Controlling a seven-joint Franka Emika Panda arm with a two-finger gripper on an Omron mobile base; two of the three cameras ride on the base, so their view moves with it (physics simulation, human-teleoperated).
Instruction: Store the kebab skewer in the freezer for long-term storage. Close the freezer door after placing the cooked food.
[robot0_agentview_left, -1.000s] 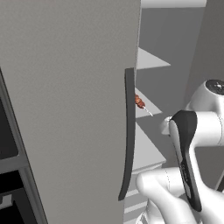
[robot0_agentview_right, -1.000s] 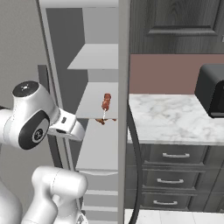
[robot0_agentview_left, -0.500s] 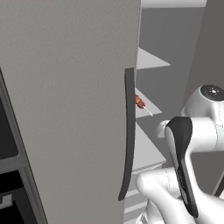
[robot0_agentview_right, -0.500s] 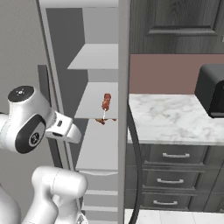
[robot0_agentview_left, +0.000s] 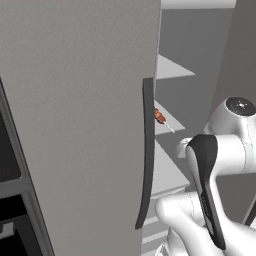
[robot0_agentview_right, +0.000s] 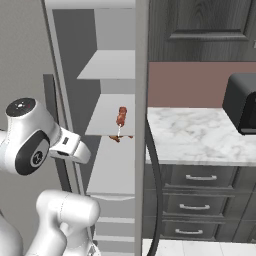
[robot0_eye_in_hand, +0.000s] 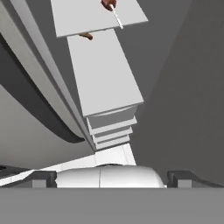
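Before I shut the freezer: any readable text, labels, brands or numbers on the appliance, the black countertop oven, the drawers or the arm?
None: no view shows a legible word, number or brand.
Tall light-grey freezer door with long dark handle: plain.
White inner shelf under the reddish-brown kebab skewer: unmarked.
Black countertop toaster oven: no badge visible.
Dark grey drawers: metal pulls, no labels.
White robot arm: a small round mark on its joint, too small to read.

Flat, even rendered light throughout; no glare or blur noted. Only soft shading is seen inside the freezer (robot0_agentview_right: 107, 65).
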